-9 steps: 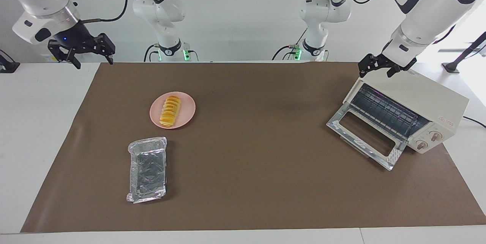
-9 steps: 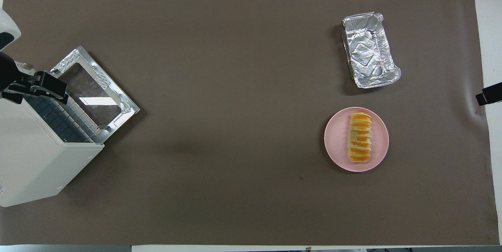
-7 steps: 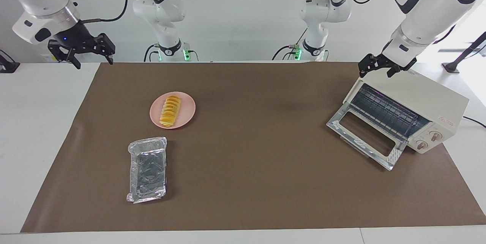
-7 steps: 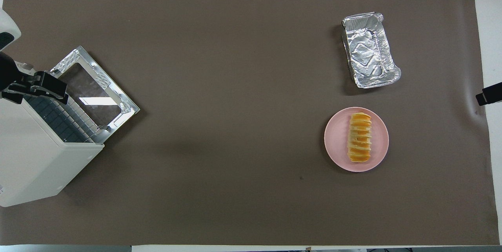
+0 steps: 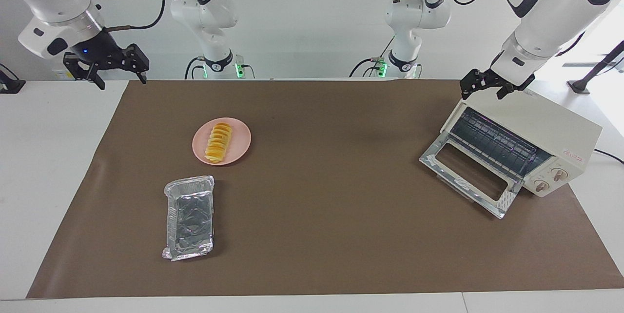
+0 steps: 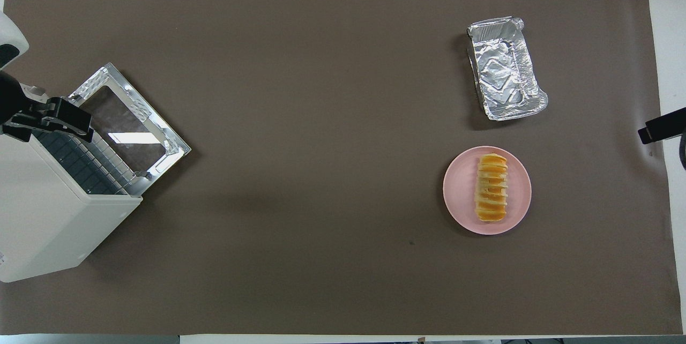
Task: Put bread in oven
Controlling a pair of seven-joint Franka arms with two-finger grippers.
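Two arms, neither touching the bread (image 5: pixel 219 144) yet. It lies on the pink plate (image 5: pixel 241 147) toward the right arm's end; the oven (image 5: pixel 546 132) sits at the left arm's end, door dropped open. Right gripper (image 5: pixel 106 70) hangs jaws wide over the mat's edge, so I'd bring it down across the loaf's narrow width and squeeze gently. Left gripper (image 5: pixel 487 85) hovers over the oven's top corner, jaws apart. Facing view shows both grippers' height; overhead shows the left one but only a bit of the right one.
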